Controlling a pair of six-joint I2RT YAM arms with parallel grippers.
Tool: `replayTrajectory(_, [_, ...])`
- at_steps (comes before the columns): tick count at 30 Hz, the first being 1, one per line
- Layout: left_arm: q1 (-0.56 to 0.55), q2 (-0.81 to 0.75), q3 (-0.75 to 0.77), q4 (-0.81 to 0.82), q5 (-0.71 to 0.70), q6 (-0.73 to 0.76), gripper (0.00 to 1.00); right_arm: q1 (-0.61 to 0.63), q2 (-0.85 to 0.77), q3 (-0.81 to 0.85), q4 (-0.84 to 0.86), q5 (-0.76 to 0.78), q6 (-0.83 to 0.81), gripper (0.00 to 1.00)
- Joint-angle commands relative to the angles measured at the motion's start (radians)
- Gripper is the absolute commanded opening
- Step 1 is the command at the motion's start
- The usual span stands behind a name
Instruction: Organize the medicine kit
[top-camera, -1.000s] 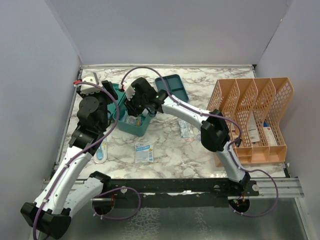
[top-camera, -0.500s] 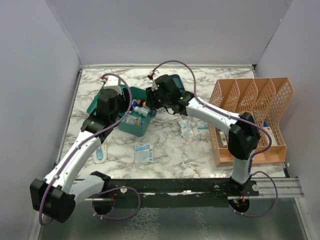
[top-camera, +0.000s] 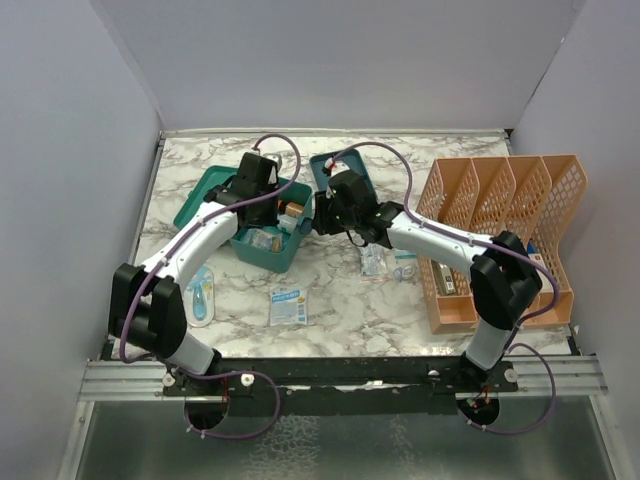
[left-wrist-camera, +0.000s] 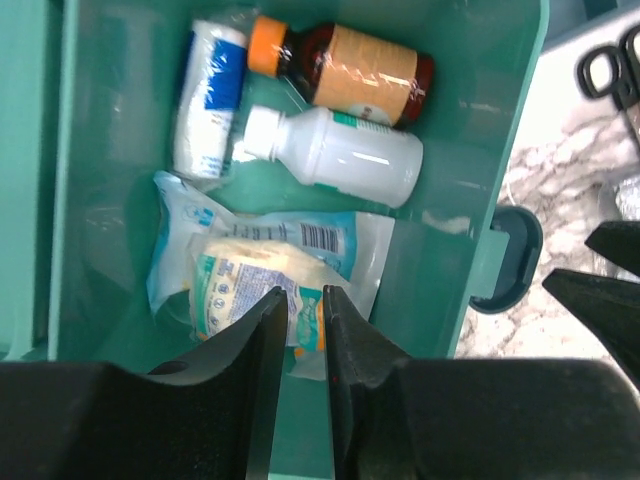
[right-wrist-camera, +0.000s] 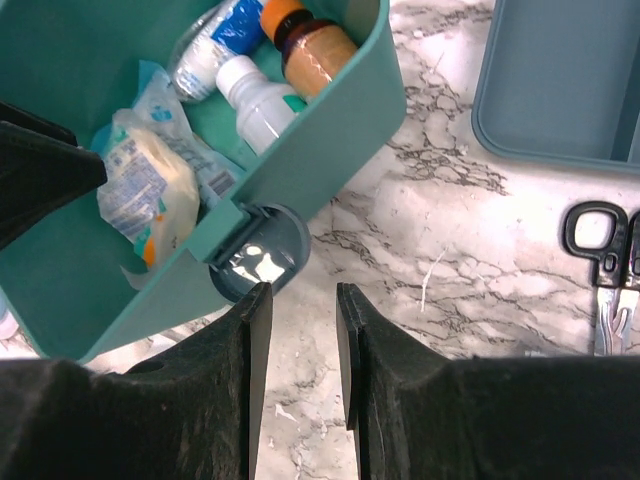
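Over the medicine kit, left hand nearly closed at a packet, grip unclear; right hand part-open beside latch

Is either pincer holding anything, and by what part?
Right pincer: nothing, open beside the medicine kit latch. Left pincer: nearly closed at the gauze packet corner; grip cannot be told.

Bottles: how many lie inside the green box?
2. A brown bottle with an orange cap lies along the wall of the green box; a white bottle lies beside it. Others may hide under the packets.
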Motion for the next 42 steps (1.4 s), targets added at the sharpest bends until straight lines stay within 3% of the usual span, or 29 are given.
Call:
replayTrajectory(1, [0.005,0.041,0.056,-0.145,0.123,0.038,0.23,0.003,-0.054,-0.026,0.021,0.039,0.019,0.32])
replayTrajectory(6, [0.005,0.094,0.054,-0.243,0.199,0.042,0.22,0.002,-0.064,-0.057,0.023,0.061,0.015,0.32])
replayTrajectory(20, [0.007,0.265,0.049,-0.206,-0.023,0.042,0.22,-0.004,-0.072,-0.086,0.039,0.063,0.025,0.32])
replayTrajectory(24, [0.007,0.214,0.060,-0.195,-0.028,0.042,0.23,-0.028,-0.089,-0.068,0.043,0.059,0.015,0.33])
replayTrajectory(31, [0.012,0.078,0.063,-0.195,0.037,0.025,0.42,-0.081,-0.040,0.017,0.113,0.006,0.018,0.42])
replayTrajectory(39, [0.034,-0.033,0.016,-0.188,-0.029,-0.053,0.48,-0.089,0.199,0.274,0.115,-0.060,-0.055,0.48])
replayTrajectory(42, [0.048,-0.089,-0.014,-0.181,-0.090,-0.115,0.53,-0.089,0.282,0.389,0.042,0.002,-0.055,0.48])
